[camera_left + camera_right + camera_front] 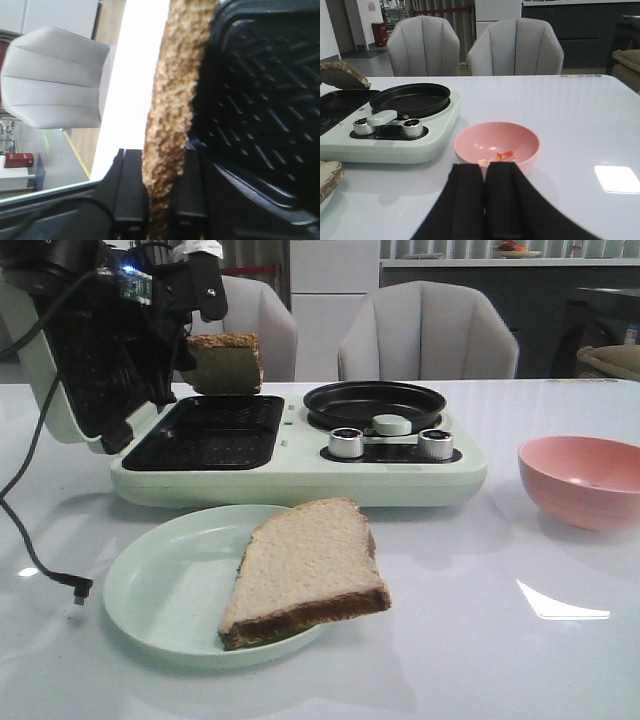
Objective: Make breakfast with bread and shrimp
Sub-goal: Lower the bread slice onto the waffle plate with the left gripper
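Front, left-wrist and right-wrist views of a white bench point(560, 660) carrying a pale green breakfast maker point(300, 475). The left end effector point(159, 200) is clamped on one bread slice point(224, 362), its two black fingers point(131, 190) pressing the slice's left edge from either side. In the front view this held slice hangs upright above the maker's black ribbed grill tray point(210, 432), clear of the tray surface and just beside the raised pale green lid point(80, 360) at the maker's left end. In the left wrist view the slice is seen edge-on, its crumbly crust running up from between the fingers, with the ribbed plate close beside it.

A second bread slice point(305, 570) lies flat on a pale green plate point(150, 590) near the front edge of the bench, in front of the maker; one corner overhangs the plate's rim. It is well apart from both end effectors.

The right end effector point(487, 200) has its fingers pressed together with nothing between them; it sits low over the bench, well short of a pink bowl point(497, 147) toward the right edge. Small orange-pink shrimp pieces point(504, 156) lie in the bottom of the bowl, well away from the fingertips.

The maker's right half carries a round black pan point(375, 403), two metal knobs point(346, 442) and a pale green round knob point(391, 424) between them. Grey chairs point(425, 335) stand behind the far edge.
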Tool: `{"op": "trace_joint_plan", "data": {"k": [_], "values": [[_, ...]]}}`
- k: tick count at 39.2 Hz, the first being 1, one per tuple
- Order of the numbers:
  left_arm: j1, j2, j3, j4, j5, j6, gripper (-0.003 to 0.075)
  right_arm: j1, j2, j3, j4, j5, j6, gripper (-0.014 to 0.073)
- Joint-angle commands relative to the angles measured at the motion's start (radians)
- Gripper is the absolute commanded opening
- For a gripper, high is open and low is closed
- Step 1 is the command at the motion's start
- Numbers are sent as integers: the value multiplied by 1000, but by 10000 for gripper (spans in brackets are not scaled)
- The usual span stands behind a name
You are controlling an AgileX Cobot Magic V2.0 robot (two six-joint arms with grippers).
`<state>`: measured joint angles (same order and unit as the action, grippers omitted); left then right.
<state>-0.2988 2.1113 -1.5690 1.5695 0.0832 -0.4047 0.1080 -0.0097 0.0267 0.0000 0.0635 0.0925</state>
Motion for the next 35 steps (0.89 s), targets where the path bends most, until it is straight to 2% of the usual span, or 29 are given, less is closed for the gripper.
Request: {"op": "trace_joint_plan", "data": {"k": [1,10,20,35], "values": [[-13,-73,13,4,13,-20,133,-4,-22,-16,0,-74,-10,135],[-23,-100,88,4,30,-20,133,-4,-22,-16,0,-74,-10,135],[-36,-100,108,-3,-14,-20,133,-4,-22,-16,0,-74,-10,135],[-54,-104,140,-5,-12,-20,133,-4,-22,-16,0,-74,-10,135]]}}
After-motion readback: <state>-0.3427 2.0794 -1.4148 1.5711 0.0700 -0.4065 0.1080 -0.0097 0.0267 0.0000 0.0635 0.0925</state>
